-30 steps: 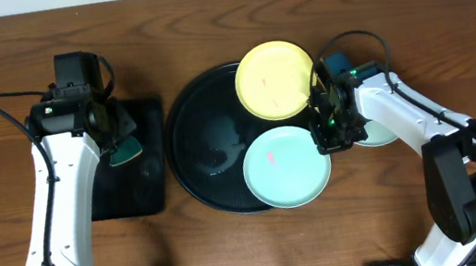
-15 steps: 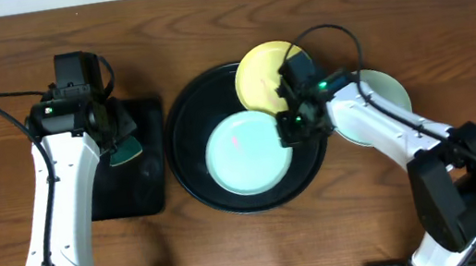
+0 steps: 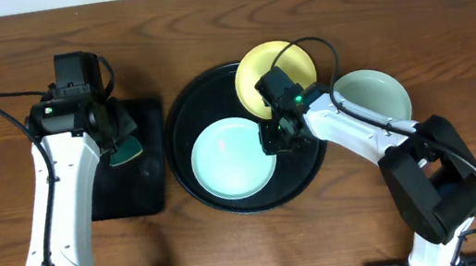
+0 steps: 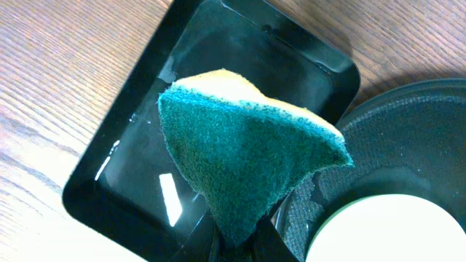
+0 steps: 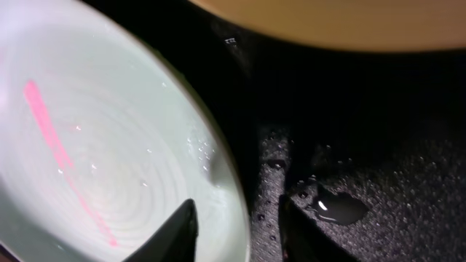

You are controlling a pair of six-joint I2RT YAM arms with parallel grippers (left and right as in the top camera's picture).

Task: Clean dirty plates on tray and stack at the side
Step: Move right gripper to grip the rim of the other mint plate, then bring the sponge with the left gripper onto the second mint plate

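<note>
The right tool is pinched on the right rim of a pale mint-green glossy round plate, with one finger over the plate and one outside it. In the right wrist view the fingers are cut off by the bottom edge. This plate bears a pink streak and lies inside the large round black low-rimmed tray. A pale yellow round plate overlaps the tray's upper right rim, its lower part hidden by the right arm. A second pale green round plate sits on the wooden table right of the tray, partly covered by that arm.

The left tool is closed on a green-and-yellow sponge above a small black rectangular tray. The sponge hides most of its fingers.
</note>
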